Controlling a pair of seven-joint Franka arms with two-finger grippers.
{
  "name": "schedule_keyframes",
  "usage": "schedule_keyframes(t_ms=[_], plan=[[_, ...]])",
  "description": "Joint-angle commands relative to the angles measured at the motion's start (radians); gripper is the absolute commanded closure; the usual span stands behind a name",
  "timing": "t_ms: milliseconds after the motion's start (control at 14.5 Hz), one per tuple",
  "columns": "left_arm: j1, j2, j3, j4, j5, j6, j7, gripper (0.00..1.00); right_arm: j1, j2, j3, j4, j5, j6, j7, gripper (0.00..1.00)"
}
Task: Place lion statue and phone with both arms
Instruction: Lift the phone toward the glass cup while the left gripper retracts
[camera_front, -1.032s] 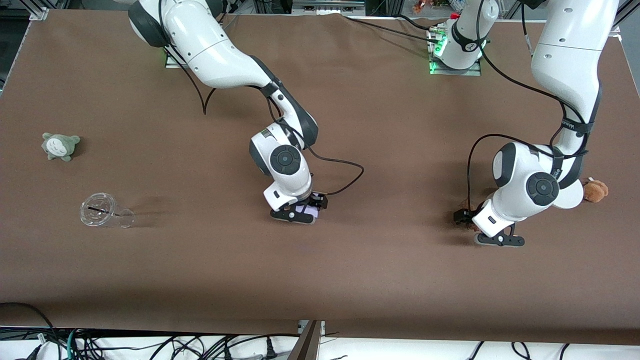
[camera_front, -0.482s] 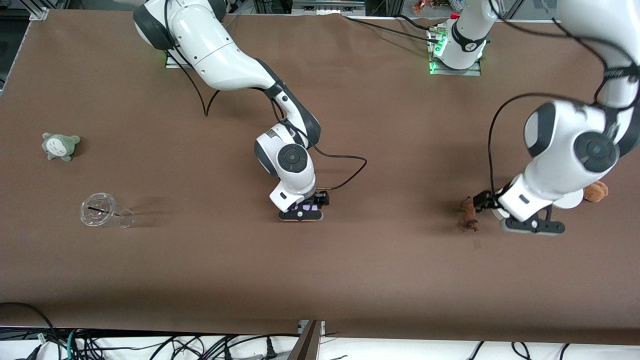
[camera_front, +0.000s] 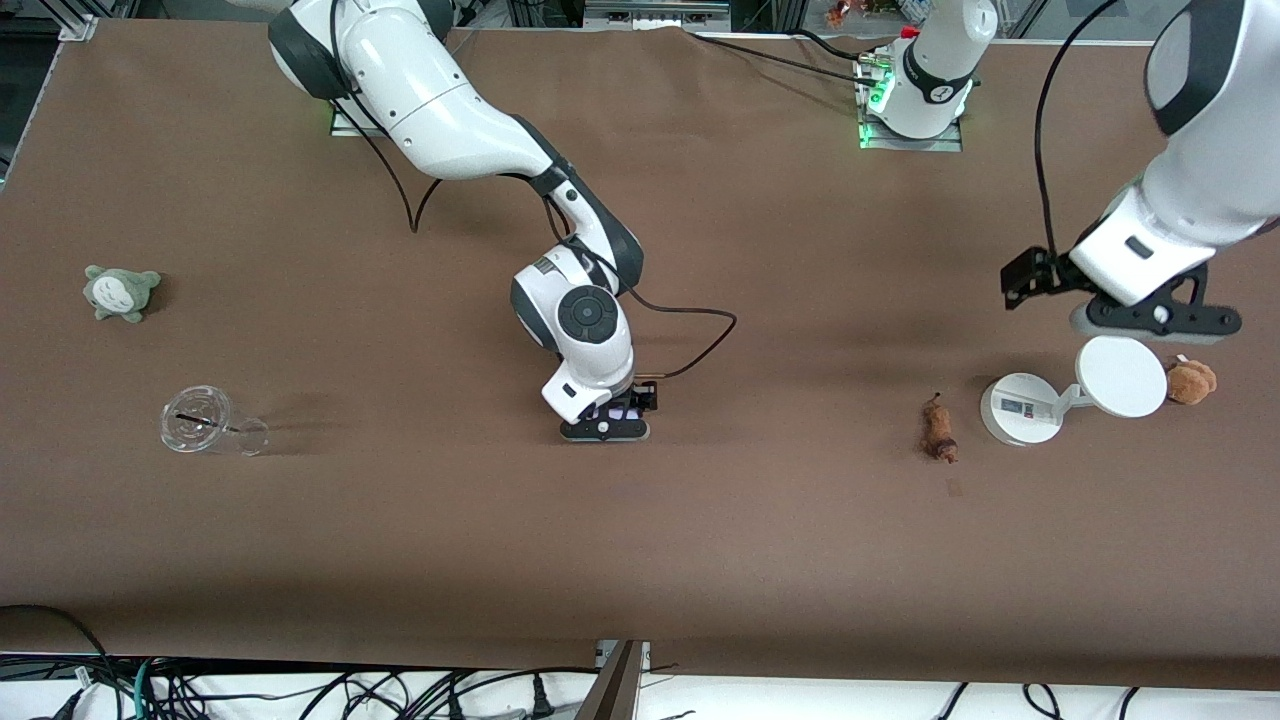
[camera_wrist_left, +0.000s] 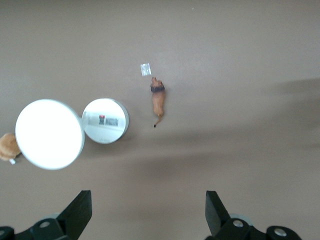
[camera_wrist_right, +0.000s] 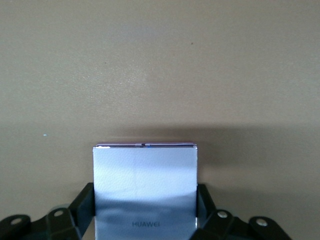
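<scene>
The lion statue (camera_front: 938, 430), a slim brown figurine, lies alone on the brown table beside the white round-based device; it also shows in the left wrist view (camera_wrist_left: 158, 100). My left gripper (camera_front: 1150, 322) is open and empty, raised high over the table by the device's disc; its own view (camera_wrist_left: 148, 215) shows the jaws wide apart. My right gripper (camera_front: 603, 428) is shut on the phone (camera_front: 612, 411), a pale lavender-white rectangle, low at mid-table. In the right wrist view the phone (camera_wrist_right: 145, 185) sits between the fingers of my right gripper (camera_wrist_right: 145, 220).
A white round-based device (camera_front: 1020, 408) with a disc (camera_front: 1122, 376) stands by the lion, with a fluffy brown plush (camera_front: 1191, 381) beside it. A clear cup (camera_front: 205, 423) and a grey-green plush (camera_front: 120, 292) lie toward the right arm's end. A small clear scrap (camera_wrist_left: 145, 69) lies by the lion.
My left gripper has let go of the lion statue, risen and drawn back toward its base; the lion stays on the table. My right gripper has barely shifted, but has just closed on the phone.
</scene>
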Motion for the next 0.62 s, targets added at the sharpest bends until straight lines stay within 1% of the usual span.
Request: schedule_keyframes(t_ms=[0,138,275,344,551], plan=[[-0.021,-0.061,0.039,0.015,-0.024,-0.111,-0.004,0.0,-0.014,-0.036,-0.004,0.038,-0.003,-0.132,-0.021,1.0],[-0.128,-0.11,0.19,0.009,-0.023,-0.159,0.009,0.0,-0.031,-0.118,-0.004,0.036,0.006,-0.189,-0.025,1.0],[-0.118,-0.132,0.197,0.008,-0.023,-0.18,0.011,0.0,-0.074,-0.191,0.0,0.031,0.012,-0.266,-0.041,1.0],[-0.101,-0.132,0.197,0.017,-0.024,-0.193,0.011,0.0,-0.084,-0.241,-0.006,0.027,0.014,-0.337,-0.089,1.0],[-0.102,-0.126,0.194,0.024,-0.026,-0.194,-0.001,0.0,-0.149,-0.364,-0.009,0.021,0.014,-0.539,-0.226,1.0]])
